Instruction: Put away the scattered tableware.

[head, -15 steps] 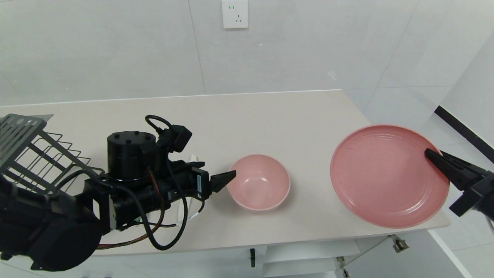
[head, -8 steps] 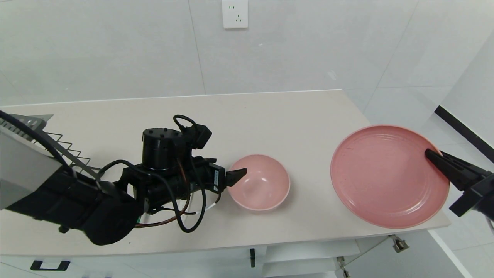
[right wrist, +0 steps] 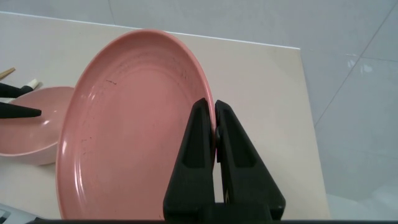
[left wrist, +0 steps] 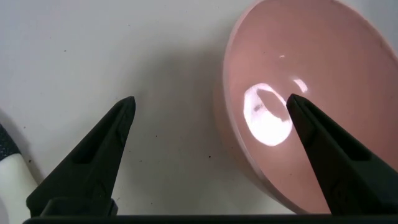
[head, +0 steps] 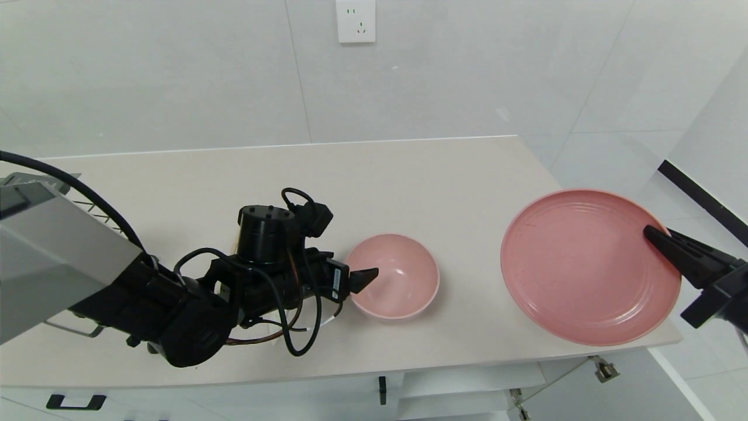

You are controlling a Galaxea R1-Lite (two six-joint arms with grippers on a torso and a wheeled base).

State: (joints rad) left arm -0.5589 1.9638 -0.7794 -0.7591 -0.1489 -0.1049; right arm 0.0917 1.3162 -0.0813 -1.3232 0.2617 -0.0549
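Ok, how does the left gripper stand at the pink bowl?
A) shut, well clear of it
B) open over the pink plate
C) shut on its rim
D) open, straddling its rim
D: the left gripper is open, one finger over the inside of the pink bowl, the other outside over the table, the rim between them.

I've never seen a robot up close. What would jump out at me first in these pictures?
The big pink plate at the right end of the table stands out most, its rim pinched in the shut right tool. Next comes the small pink bowl in the middle of the table, with the open left tool straddling its left rim, one finger over the inside and one outside.
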